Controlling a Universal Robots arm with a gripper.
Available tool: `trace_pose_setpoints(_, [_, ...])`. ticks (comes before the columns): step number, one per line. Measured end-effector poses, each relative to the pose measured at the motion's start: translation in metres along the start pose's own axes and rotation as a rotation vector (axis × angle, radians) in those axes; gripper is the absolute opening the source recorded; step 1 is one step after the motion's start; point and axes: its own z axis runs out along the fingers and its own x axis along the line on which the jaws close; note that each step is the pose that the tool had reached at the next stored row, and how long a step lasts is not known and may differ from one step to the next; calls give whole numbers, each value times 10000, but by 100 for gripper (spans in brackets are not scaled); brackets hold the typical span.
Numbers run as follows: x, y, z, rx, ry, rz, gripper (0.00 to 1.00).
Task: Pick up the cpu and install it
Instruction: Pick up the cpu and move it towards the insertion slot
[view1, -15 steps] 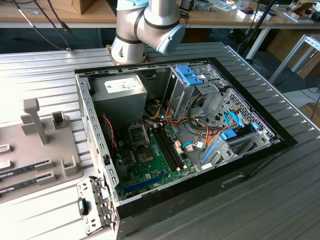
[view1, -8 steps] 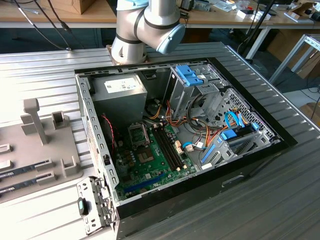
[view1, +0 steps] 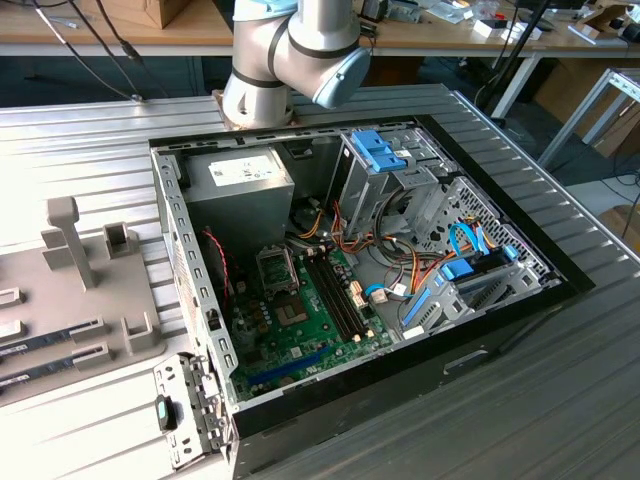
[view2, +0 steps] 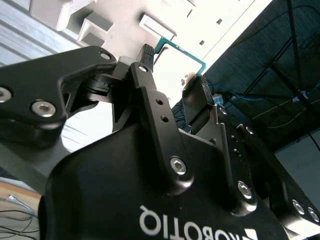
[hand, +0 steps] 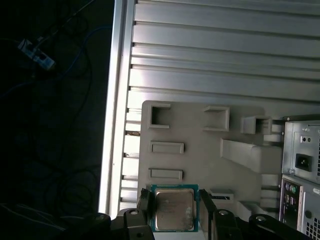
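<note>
two fingers (hand: 144, 209) tight on the cpu (hand: 174, 210), grey slotted tray (hand: 200, 150) beneath, computer case (hand: 302, 150) just beside

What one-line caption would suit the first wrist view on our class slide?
Fingers grip the cpu by two opposite edges over the grey parts tray on the slatted table.
</note>
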Motion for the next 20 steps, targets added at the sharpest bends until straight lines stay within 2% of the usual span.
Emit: trace_pose_setpoints(20, [-3, 3, -119, 0, 0, 0, 47])
